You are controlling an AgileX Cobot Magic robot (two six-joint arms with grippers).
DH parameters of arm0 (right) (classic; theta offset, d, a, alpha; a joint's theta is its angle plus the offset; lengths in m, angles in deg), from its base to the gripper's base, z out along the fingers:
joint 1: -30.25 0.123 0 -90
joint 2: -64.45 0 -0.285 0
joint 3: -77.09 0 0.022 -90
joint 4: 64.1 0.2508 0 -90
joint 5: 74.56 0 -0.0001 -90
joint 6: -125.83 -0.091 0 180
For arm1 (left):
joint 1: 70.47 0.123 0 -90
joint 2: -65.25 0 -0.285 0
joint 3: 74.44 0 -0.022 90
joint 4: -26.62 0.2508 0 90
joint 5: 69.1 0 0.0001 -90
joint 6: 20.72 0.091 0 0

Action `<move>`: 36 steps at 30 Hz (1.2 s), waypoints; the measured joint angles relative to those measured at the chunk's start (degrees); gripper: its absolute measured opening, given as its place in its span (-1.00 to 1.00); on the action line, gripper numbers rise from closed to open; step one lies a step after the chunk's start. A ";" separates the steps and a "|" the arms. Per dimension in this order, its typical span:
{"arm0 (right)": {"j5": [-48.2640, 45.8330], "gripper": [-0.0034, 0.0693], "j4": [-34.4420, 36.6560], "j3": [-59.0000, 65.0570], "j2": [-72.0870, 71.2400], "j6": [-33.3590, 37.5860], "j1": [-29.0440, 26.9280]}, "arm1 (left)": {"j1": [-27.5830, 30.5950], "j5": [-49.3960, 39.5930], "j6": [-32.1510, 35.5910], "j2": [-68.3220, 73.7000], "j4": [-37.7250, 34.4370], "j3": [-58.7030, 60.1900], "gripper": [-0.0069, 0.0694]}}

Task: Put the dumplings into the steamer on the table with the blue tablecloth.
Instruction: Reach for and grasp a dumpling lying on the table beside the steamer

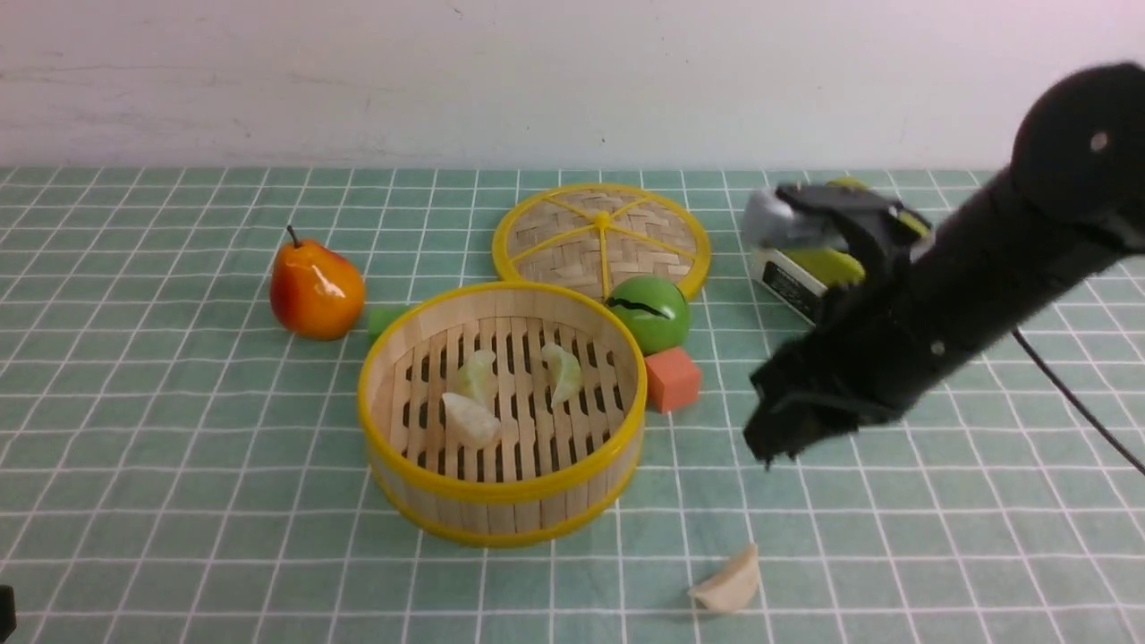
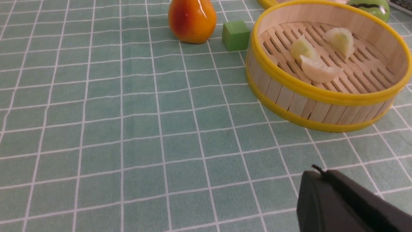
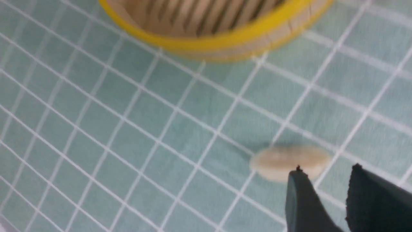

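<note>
The last dumpling point(image 1: 726, 583) lies on the counter point(image 1: 179, 501) at the lower centre-right of the front view, outside the steamer point(image 1: 501, 514), which sits mid-frame holding three dumplings point(image 1: 471, 420). The right fingers point(image 3: 301, 206) hang parted and empty near the stray one without touching; the left fingers point(image 2: 338, 203) are closed on nothing. My worry: an off-centre close could squirt that small crescent away or snag the cloth point(image 1: 939, 572).
</note>
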 joint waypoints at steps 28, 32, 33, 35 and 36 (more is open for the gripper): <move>23.88 -0.04 41.63 18.96 7.48 34.14 1.50 | 0.00 0.13 0.00 0.00 -0.04 0.01 -0.81; 26.38 0.03 38.18 18.87 7.48 36.80 4.67 | 0.00 0.13 0.00 0.00 -0.07 0.01 -0.81; 28.26 0.06 36.42 18.82 7.48 37.05 6.14 | 0.00 0.13 0.00 0.00 -0.07 0.01 -0.81; 30.10 0.10 34.38 18.82 7.48 37.05 7.48 | 0.00 0.13 0.00 0.00 -0.07 0.01 -0.80; 31.29 0.10 33.09 18.82 7.56 37.05 8.35 | 0.00 0.08 0.00 0.00 -0.07 0.01 -0.80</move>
